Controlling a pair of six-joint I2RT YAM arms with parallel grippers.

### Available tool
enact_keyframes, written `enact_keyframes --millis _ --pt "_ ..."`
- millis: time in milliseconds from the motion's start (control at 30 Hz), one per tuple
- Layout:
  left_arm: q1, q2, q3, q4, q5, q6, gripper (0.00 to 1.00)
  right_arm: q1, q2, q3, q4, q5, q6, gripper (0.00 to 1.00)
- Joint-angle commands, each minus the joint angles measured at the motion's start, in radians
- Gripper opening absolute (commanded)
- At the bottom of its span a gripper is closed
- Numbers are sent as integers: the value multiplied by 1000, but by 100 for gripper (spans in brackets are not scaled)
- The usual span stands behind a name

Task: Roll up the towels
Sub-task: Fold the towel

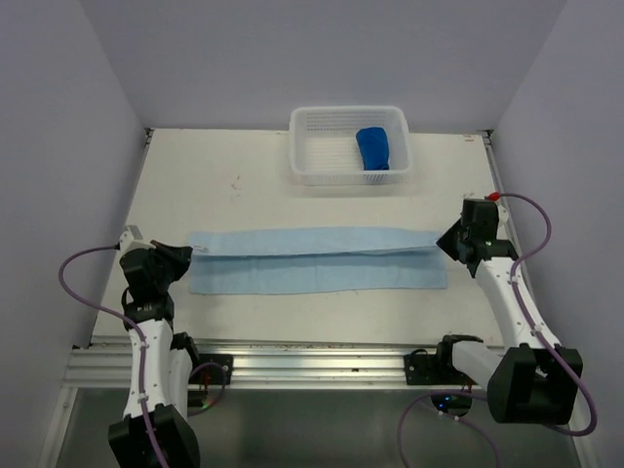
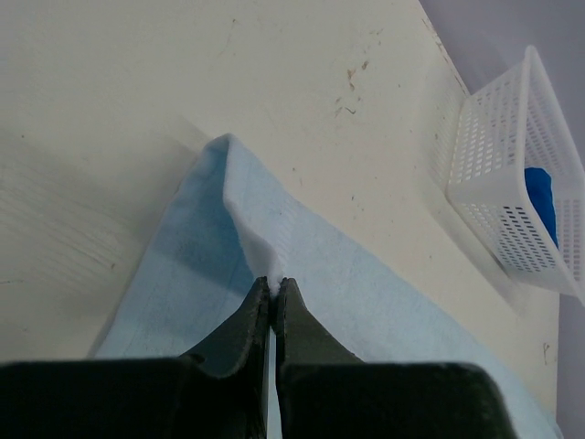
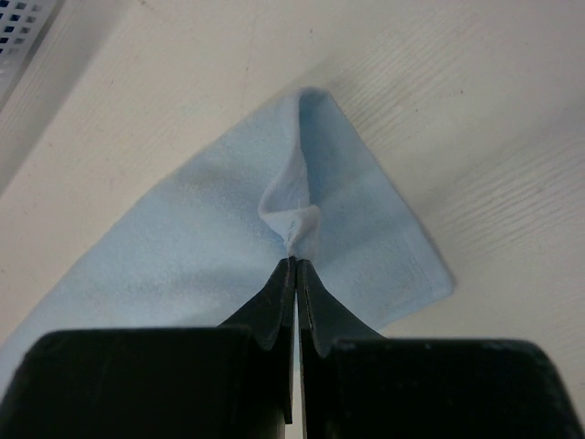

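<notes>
Fingers clamped: left gripper and right gripper each pinch an end of the pale blue towel — looks limp, light.

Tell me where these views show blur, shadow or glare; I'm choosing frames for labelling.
Top external: even, soft light, sharp, no glare; faint shadow under the raised fold of the pale blue towel. Left wrist: the fingers are dark and soft-edged; the lifted fold shades itself. Right wrist: fingers near-black too; the basket corner is blurred.
</notes>
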Motion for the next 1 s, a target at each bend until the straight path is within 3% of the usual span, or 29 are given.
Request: enact_keyframes --millis 0,233,600,967 --pt "12 -32 -12 -40 0 28 0 -8 -40 -11 -31 32 -15 0" --pt "12 -108 23 -118 2 45 0 -8 -95 -42 -56 28 -14 0" --pt "12 -86 88 -141 15 42 0 -8 -282 -51 -45 35 -32 0" --pt "14 -97 76 -180 3 48 0 -9 -273 -77 -143 100 -55 0"
